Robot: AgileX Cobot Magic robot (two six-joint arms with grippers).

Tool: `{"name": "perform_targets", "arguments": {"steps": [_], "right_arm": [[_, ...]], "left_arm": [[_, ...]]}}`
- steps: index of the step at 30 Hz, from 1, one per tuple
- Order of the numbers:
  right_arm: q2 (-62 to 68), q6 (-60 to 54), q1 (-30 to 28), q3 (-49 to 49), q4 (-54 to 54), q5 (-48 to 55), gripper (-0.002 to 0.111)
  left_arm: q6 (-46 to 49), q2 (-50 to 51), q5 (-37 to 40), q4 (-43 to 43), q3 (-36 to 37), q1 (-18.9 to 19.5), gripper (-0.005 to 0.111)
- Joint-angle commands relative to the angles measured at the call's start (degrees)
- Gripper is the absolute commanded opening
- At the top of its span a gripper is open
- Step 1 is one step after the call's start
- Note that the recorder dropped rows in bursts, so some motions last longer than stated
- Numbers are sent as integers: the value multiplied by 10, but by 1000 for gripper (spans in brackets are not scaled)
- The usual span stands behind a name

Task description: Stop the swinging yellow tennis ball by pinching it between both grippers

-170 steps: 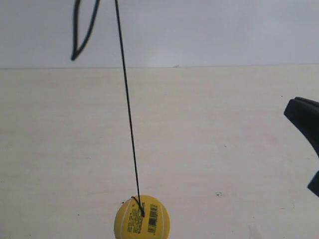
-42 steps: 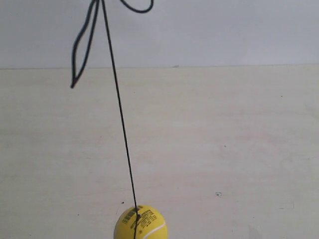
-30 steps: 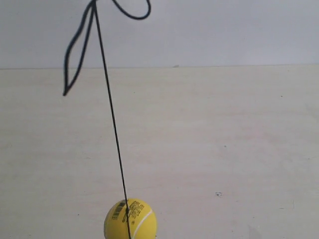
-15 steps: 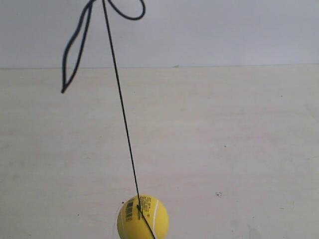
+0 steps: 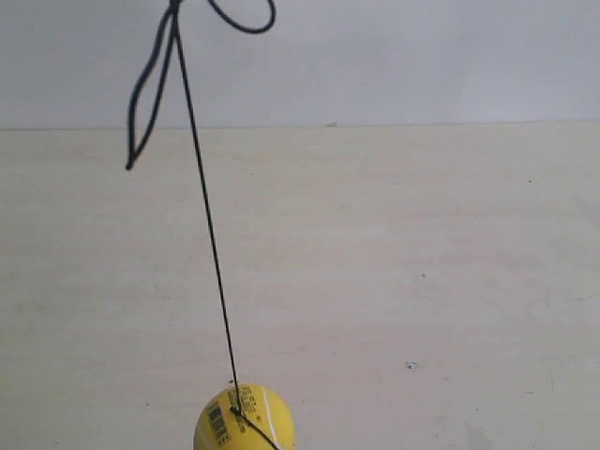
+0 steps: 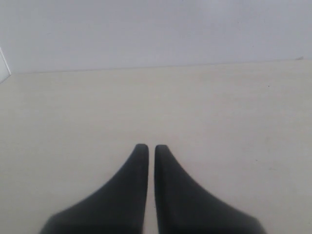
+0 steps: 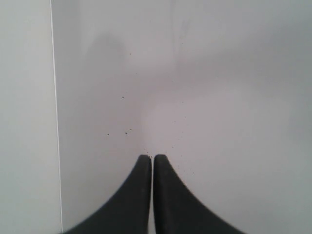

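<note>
Left tool [image 6: 147,147] is clenched on nothing, its two black fingers [image 6: 131,185] parted only by a hairline gap over the pale counter [image 6: 234,112]; right tool [image 7: 148,158] is likewise clenched and empty, facing a plain grey surface [image 7: 219,97]. Yellow tennis ball [image 5: 244,419] hangs on a thin black string [image 5: 208,234] over the counter, well away from its far edge, with the barcode label [image 5: 219,427] showing, the string slanted off vertical and a loose loop [image 5: 150,94] dangling beside its upper end.
</note>
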Motion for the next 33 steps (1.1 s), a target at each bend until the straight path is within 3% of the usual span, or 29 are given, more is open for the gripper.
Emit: {"name": "perform_targets", "arguments": {"steps": [1, 7, 9, 15, 24, 33], "right_arm": [[-1, -4, 0, -1, 0, 0, 0], [-9, -6, 0, 6, -2, -1, 0], [-27, -66, -11, 24, -9, -5, 0], [-27, -73, -83, 79, -4, -28, 0], [-27, -51, -243, 79, -7, 80, 0], [-27, -86, -294, 79, -17, 291, 0]], "left_arm": [[3, -1, 2, -5, 1, 1, 5], [3, -1, 2, -5, 1, 1, 5], [3, -1, 2, -5, 1, 1, 5], [4, -1, 2, -5, 1, 1, 5], [4, -1, 2, -5, 1, 1, 5], [4, -1, 2, -5, 1, 1, 5]]}}
